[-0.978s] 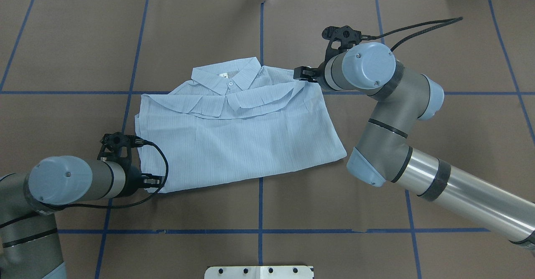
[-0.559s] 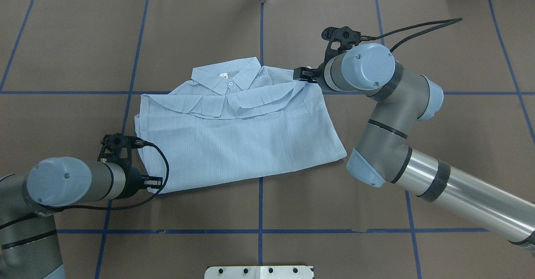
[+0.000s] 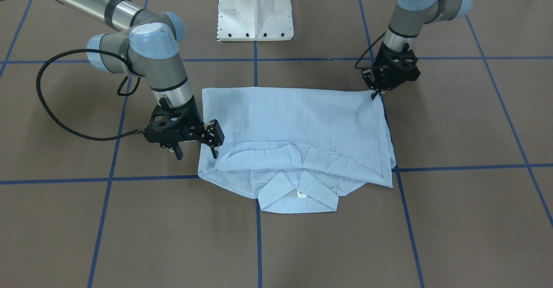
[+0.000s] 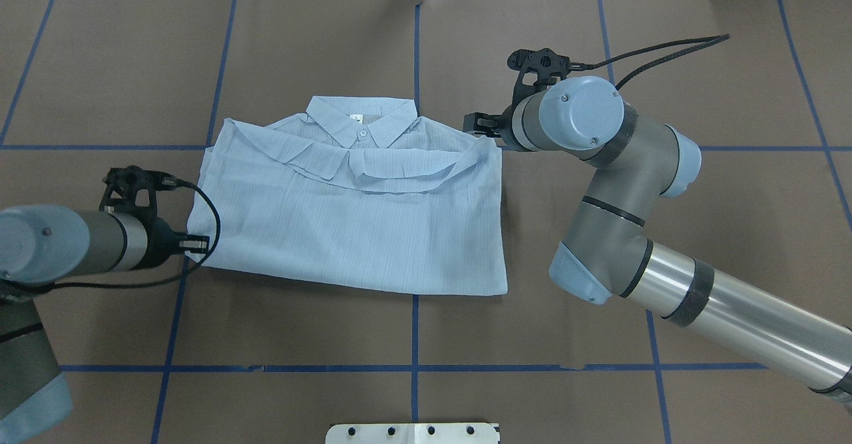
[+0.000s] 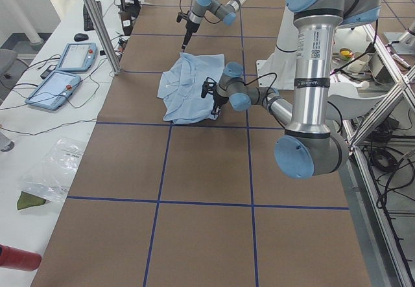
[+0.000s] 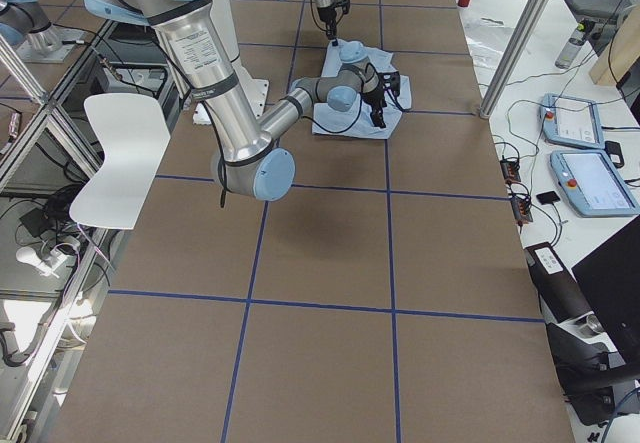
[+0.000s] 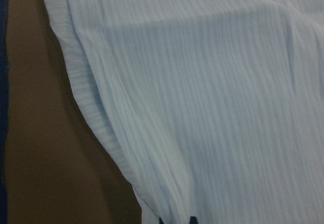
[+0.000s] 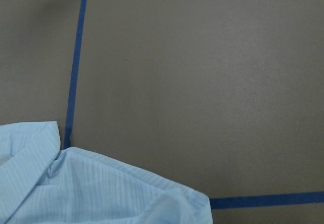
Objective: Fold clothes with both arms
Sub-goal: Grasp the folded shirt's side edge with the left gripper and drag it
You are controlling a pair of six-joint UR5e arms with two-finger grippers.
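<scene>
The light-blue shirt (image 4: 359, 224) lies folded on the brown table, collar (image 4: 363, 121) at the far side, and shows in the front view (image 3: 298, 119) too. My left gripper (image 4: 200, 244) is shut on its near-left corner, low over the table; it also shows in the front view (image 3: 375, 94). The left wrist view shows striped cloth (image 7: 202, 107) running down to dark fingertips at the bottom edge. My right gripper (image 4: 480, 126) is at the far-right shoulder corner and hangs open above the edge there (image 3: 214, 152). The right wrist view shows that corner (image 8: 101, 193) at the frame's bottom.
Blue tape lines (image 4: 415, 51) cross the brown table cover. The white pedestal base (image 3: 255, 11) stands at the robot's side. My right arm's elbow (image 4: 586, 271) hangs just right of the shirt. A side bench with tablets (image 5: 68, 57) runs along the far edge.
My left gripper has pulled the near-left corner to the left and farther away. The shirt swung with it and now lies squarer to the grid. The right gripper shifted only slightly.
</scene>
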